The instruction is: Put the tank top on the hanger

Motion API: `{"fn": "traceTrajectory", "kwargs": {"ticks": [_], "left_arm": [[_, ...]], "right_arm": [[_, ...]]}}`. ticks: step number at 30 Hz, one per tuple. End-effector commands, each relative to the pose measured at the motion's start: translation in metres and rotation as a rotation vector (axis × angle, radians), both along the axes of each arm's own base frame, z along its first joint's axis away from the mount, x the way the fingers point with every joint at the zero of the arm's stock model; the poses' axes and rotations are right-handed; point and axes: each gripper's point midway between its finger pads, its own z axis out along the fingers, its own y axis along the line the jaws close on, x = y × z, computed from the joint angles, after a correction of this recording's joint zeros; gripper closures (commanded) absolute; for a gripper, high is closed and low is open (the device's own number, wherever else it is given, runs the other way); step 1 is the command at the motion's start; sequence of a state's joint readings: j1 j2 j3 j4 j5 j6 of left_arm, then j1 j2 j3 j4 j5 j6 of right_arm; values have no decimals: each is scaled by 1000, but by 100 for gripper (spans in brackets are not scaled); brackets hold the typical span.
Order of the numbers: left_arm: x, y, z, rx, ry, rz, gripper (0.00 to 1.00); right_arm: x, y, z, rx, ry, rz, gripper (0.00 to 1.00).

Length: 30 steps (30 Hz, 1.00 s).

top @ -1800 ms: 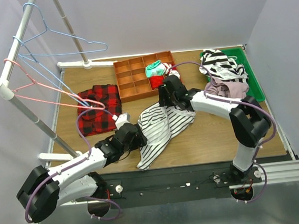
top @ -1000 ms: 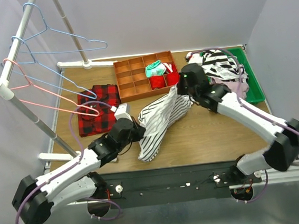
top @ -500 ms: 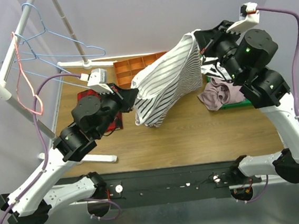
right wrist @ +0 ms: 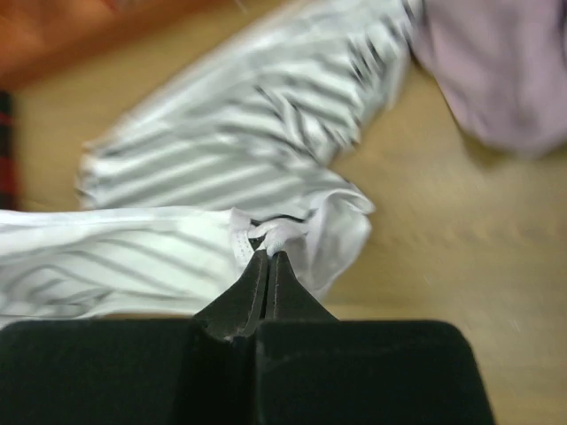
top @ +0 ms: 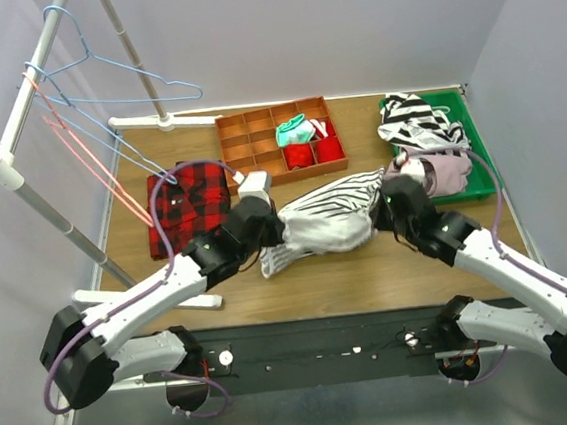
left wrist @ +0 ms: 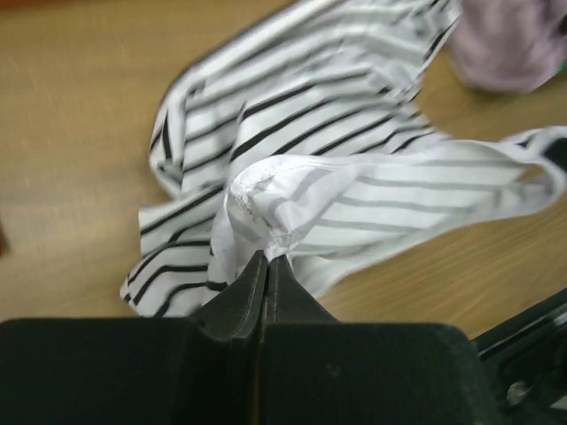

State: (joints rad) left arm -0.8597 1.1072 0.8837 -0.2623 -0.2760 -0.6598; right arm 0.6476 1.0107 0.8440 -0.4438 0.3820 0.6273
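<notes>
Table: a pale wooden tabletop (top: 369, 265) lay between grey walls, with both arm bases at its near edge.
Rack: a clothes rail of white and grey poles (top: 15, 116) stood along the left side.
Left arm: the white-and-black left arm (top: 142, 306) reached in from the near left towards the middle of the table.
Right arm: the matching right arm (top: 498, 252) reached in from the near right towards the same spot.
Tank top: the soft white tank top with thin black stripes (top: 329, 218) was bunched near the middle of the table and stretched between the two grippers. Whether its middle rested on the wood could not be told.
Plaid shirt: a red-and-black plaid shirt (top: 187, 202) lay flat to the left of the tank top.
Green tray: a green plastic tray (top: 481, 158) at the far right held a garment with broad black-and-white stripes (top: 421, 124) and a crumpled mauve one (top: 445, 172).
Orange tray: an orange-brown tray of small compartments (top: 256, 140) sat at the far middle, with small red and green items in some cells.
Hanger: the thin light-blue wire hanger (top: 129, 68) hung from the rail, well apart from the tank top.
Other hangers: pink-red wire hangers (top: 87, 153) hung lower on the same rail.
Left gripper: the left gripper (left wrist: 266, 261) was closed, pinching a fold of the tank top's left end.
Right gripper: the right gripper (right wrist: 267, 257) was closed, pinching a white hem at the right end.
</notes>
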Motion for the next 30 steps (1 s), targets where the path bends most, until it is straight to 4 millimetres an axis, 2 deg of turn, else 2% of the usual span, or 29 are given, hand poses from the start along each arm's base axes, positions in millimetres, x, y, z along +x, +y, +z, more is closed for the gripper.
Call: {"fn": "traceTrajectory", "kwargs": {"ticks": [1, 2, 5, 6, 8, 9, 10, 12, 13, 15, 18, 22, 23, 26, 27, 29, 30], "left_arm": [[-14, -17, -62, -41, 98, -49, 93], [-21, -15, -84, -20, 137, -51, 91], [-32, -17, -105, -11, 165, -73, 74], [-34, -22, -104, -21, 152, -88, 60], [-39, -21, -106, -12, 143, -98, 48], [-43, -24, -104, -16, 133, -111, 38], [-46, -25, -103, -14, 122, -130, 34], [-54, -25, -100, -23, 110, -155, 31], [-60, -29, -98, -27, 96, -183, 30], [-68, -30, -92, -44, 78, -217, 27], [-79, -32, -82, -65, 51, -278, 24], [-90, -34, -68, -78, 15, -343, 24], [-90, -35, -59, -88, -1, -350, 23], [-88, -33, -49, -80, -23, -345, 23], [-87, -32, -46, -74, -23, -341, 23], [-82, -26, -44, -54, -27, -299, 22], [-78, -26, -35, -61, -42, -277, 22]], "right_arm": [[-30, -23, -64, 39, 119, -124, 99], [-38, -30, -84, 17, 156, -134, 99], [-46, -32, -96, 29, 184, -144, 97], [-48, -32, -99, 30, 192, -146, 89], [-48, -32, -97, 39, 195, -149, 77], [-48, -32, -96, 41, 195, -151, 63], [-47, -29, -90, 52, 187, -141, 58], [-45, -26, -82, 61, 176, -128, 46], [-41, -24, -71, 69, 156, -121, 43], [-40, -25, -62, 64, 141, -120, 40], [-33, -26, -38, 70, 85, -120, 37], [-27, -25, -17, 66, 36, -109, 35], [-25, -23, -12, 71, 27, -101, 35], [-17, -11, 12, 84, -28, -31, 35], [-12, -4, 28, 109, -69, -10, 35], [-8, 7, 38, 105, -87, 60, 35], [-6, 13, 44, 111, -99, 79, 35]]}}
